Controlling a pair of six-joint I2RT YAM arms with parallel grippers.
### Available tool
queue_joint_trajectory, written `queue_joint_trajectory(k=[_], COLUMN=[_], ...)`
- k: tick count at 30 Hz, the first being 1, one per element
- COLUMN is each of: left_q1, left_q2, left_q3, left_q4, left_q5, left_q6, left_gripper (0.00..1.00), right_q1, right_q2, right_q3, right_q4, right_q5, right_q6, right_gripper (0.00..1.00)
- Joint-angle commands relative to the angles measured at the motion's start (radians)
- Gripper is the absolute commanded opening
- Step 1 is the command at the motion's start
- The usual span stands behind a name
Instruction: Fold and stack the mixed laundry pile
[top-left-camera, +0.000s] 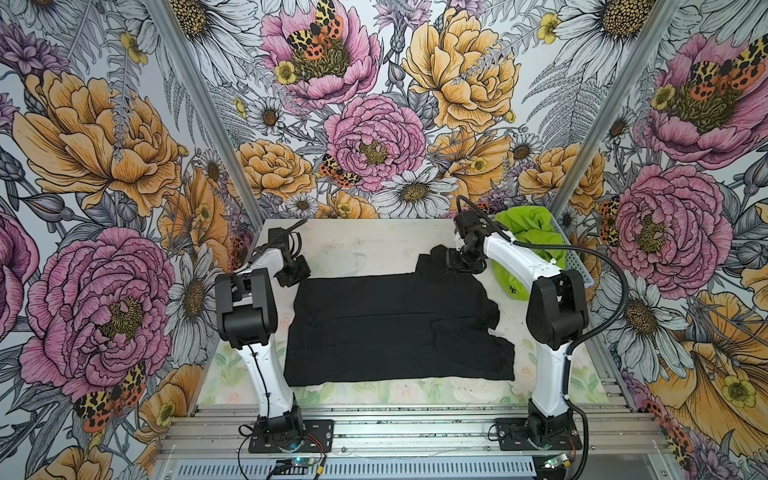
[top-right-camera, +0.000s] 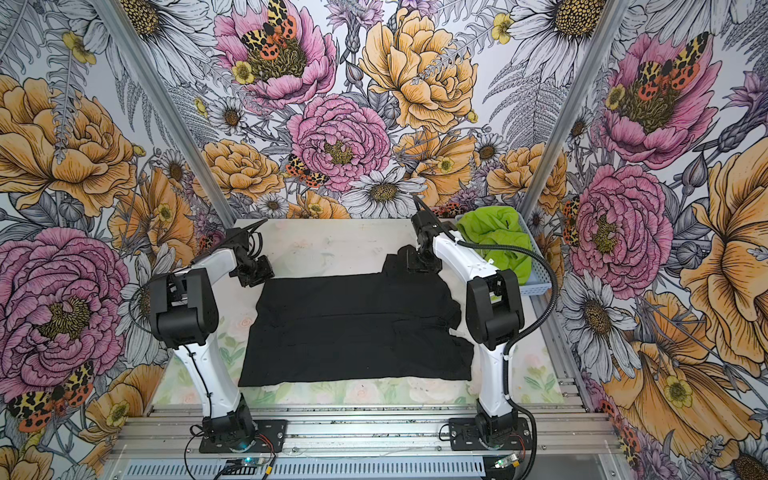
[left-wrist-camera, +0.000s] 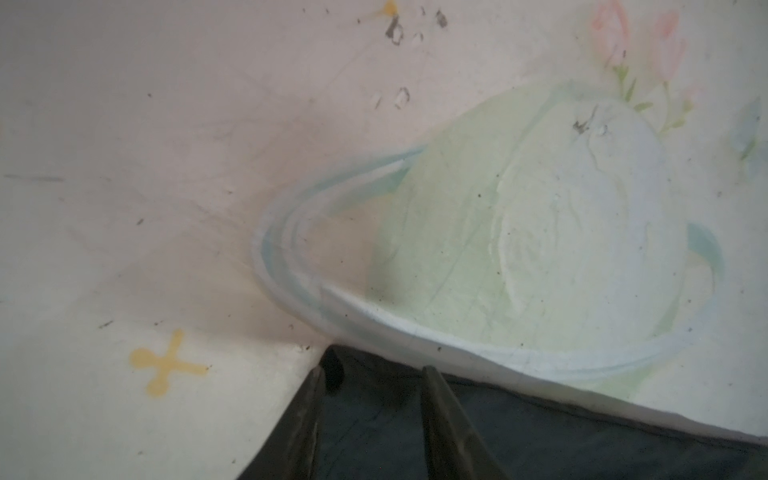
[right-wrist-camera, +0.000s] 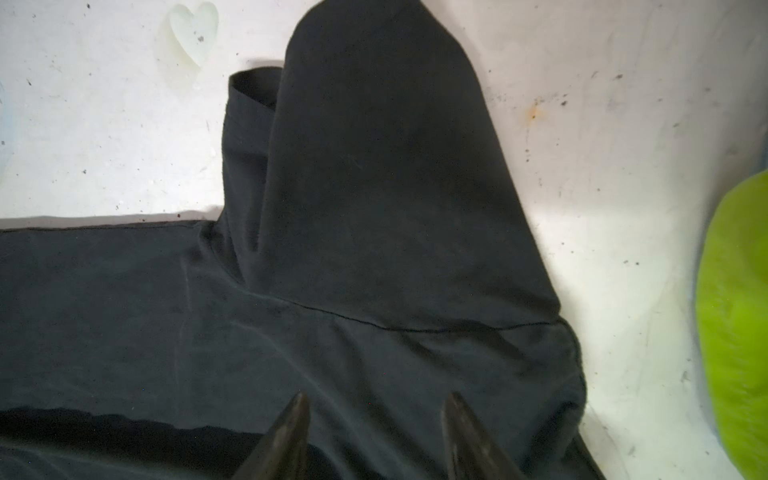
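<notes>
A black T-shirt (top-left-camera: 395, 324) lies spread across the middle of the table, with one sleeve (right-wrist-camera: 374, 166) sticking out at its far right. My left gripper (top-left-camera: 296, 272) is at the shirt's far left corner. In the left wrist view the left gripper (left-wrist-camera: 372, 370) stands apart, with the corner cloth (left-wrist-camera: 540, 436) lying flat between its fingers. My right gripper (top-left-camera: 461, 259) hovers open over the shoulder by the sleeve, and in the right wrist view this right gripper (right-wrist-camera: 377, 397) has nothing pinched. The lime-green shorts (top-left-camera: 532, 232) are bunched in the basket.
A light-blue perforated basket (top-left-camera: 579, 266) stands at the back right corner, behind the right arm. Flowered walls close in the table on three sides. Aluminium rails (top-left-camera: 415, 428) with both arm bases run along the front edge. A faded print covers the tabletop (left-wrist-camera: 166, 166).
</notes>
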Motion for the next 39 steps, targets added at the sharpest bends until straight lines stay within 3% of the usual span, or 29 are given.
queue_joint_trajectory(k=[1,8,13,18,29,39], left_q1=[0.004,-0.009,-0.012,-0.014,-0.012,-0.015], left_q2=[0.029,0.051,0.042,0.004,-0.094,-0.102], left_q3=[0.022,0.026,0.021,0.009,-0.052,-0.054], left_q4=[0.022,0.019,0.016,0.007,-0.015,-0.015], left_q5=[-0.039,-0.057,-0.055,-0.028,0.014,0.037], left_q6=[0.032,0.042,0.04,0.032,0.023,0.012], left_gripper=[0.38,0.3,0.15,0.0,0.0,0.0], right_q1=[0.003,0.002,0.0,-0.023,-0.087,-0.09], right_q2=[0.002,0.005,0.027,0.143,0.535,0.654], right_q3=[0.005,0.005,0.034,0.181,0.688,0.784], right_q4=[0.008,0.011,0.019,0.039,0.038,0.048], right_q5=[-0.012,-0.012,-0.006,0.025,0.028,-0.094], right_q6=[0.001,0.001,-0.001,-0.007,-0.012,0.016], right_gripper=[0.54,0.53,0.53,0.54,0.54,0.43])
